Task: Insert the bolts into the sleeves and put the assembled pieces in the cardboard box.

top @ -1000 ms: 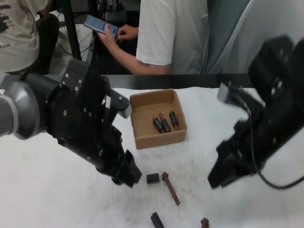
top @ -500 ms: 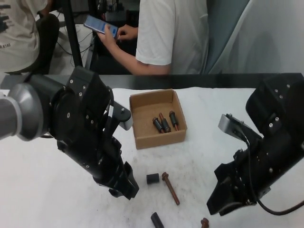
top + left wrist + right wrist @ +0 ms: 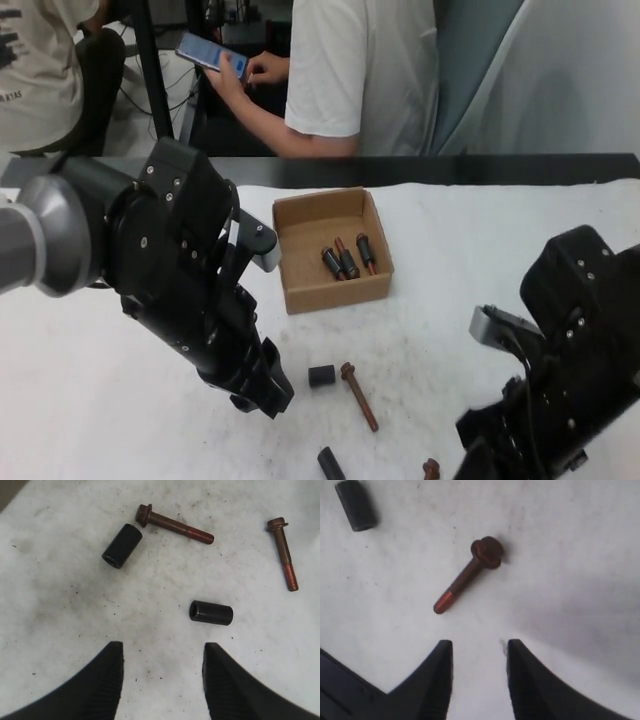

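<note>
Three assembled pieces (image 3: 346, 258) lie in the cardboard box (image 3: 335, 292). The left gripper (image 3: 162, 649) hangs unclenched near a black sleeve (image 3: 211, 613). The right gripper (image 3: 478, 645), also released, hangs near a copper-coloured bolt (image 3: 467, 575).

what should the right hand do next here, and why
Probably lower the right hand forward and down over the loose bolt to grip its shank: the hand is open and empty, the bolt lies alone on the bench just ahead of it, and an empty sleeve lies nearby.
</note>
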You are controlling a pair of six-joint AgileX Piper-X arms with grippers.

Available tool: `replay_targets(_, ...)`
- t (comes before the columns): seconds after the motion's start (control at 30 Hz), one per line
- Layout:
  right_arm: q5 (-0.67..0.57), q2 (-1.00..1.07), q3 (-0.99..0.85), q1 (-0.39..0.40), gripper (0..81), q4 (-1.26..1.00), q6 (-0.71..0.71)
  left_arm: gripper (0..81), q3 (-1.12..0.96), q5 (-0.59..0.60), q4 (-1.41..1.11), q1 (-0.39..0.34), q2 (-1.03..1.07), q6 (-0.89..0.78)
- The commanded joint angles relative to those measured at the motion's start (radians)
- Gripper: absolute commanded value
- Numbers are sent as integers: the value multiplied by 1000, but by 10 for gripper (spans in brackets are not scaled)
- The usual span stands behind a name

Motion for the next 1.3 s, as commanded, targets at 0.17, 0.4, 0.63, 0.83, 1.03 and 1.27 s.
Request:
replay_targets(0.17, -32, -9, 1, 40, 342, -170, 158, 459, -5, 3, -5, -4, -3, 0)
replay_targets(0.4, 2, -9, 1, 129, 342, -210, 193, 459, -5, 63, -5, -4, -3, 0)
replay_targets(0.63, -16, -9, -4, 108, 342, -236, 208, 459, -2, 62, -5, -50, -3, 106)
replay_targets(0.83, -89, -9, -48, 76, 342, -208, 208, 459, -3, 11, -26, -103, 41, 148)
replay_targets(1.03, -92, -27, -151, 57, 342, -183, 195, 459, -3, -27, 49, -106, 113, 89)
replay_targets(1.27, -8, -34, -176, 57, 307, -96, 148, 459, -7, -27, 46, -106, 120, 89)
